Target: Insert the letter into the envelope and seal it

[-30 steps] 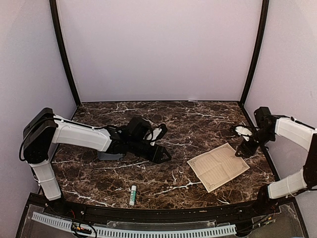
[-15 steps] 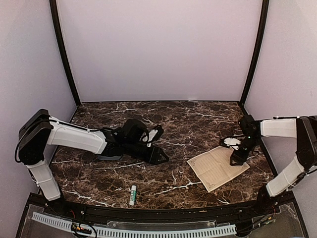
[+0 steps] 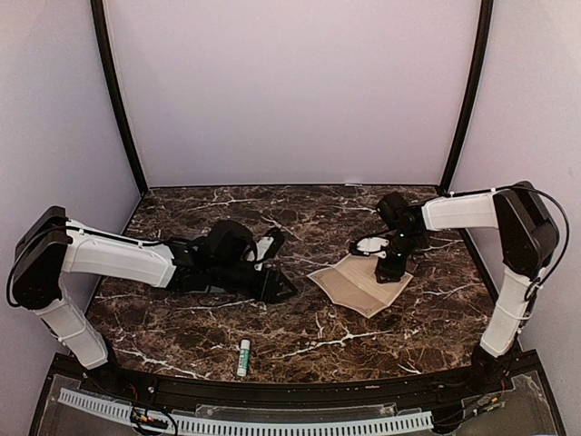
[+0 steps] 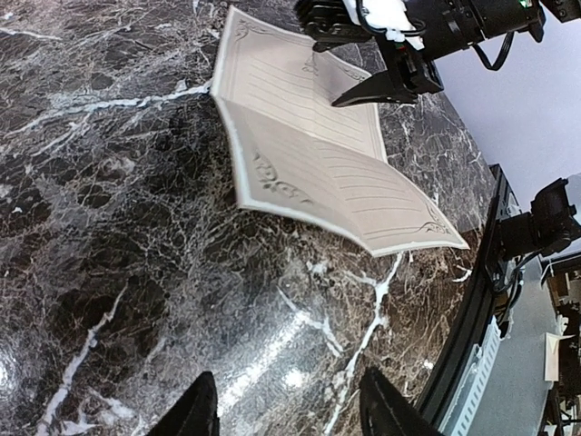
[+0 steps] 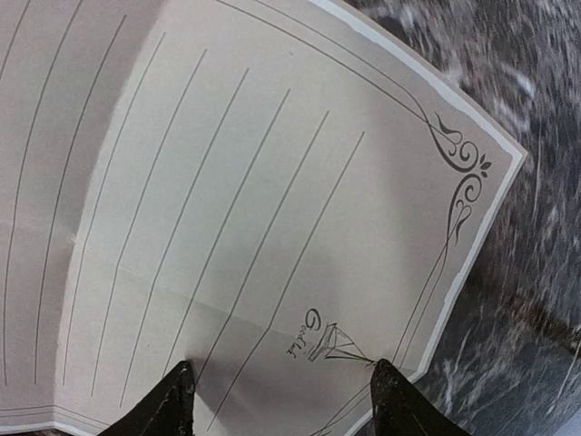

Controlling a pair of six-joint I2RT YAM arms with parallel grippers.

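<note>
— near the middle of the dark veined marble table (image 3: 318, 338), what have you got?

— i've got the cream paper letter with the thin ornamental border (image 3: 349, 283), lying a little toward 3 o'clock from the table's centre. it isn't flat. it's bent along its centre crease, and on my left wrist camera the nearer half stands clear of the marble with shadow beneath it.

— and your right gripper?

— my right gripper (image 3: 391, 271) is at the letter's 3 o'clock edge, pointing down at it. on the right wrist camera its two black fingertips (image 5: 177, 404) are spread wide over the printed face, one on each side of a small printed emblem, near a corner flourish. i can't tell whether the tips press on the paper. the jaws are released and clamp nothing.

— the left side?

— my left gripper (image 3: 277, 284) sits low over the marble at 9 o'clock from the letter, near it but apart. its fingers (image 4: 201, 413) are parted too, with only bare marble between them. it's unclenched and empty.

— anything else down there?

— a white glue stick with a green label (image 3: 243, 357) lies at 7 o'clock, close to the table's near edge, well apart from the letter and from both grippers.
</note>
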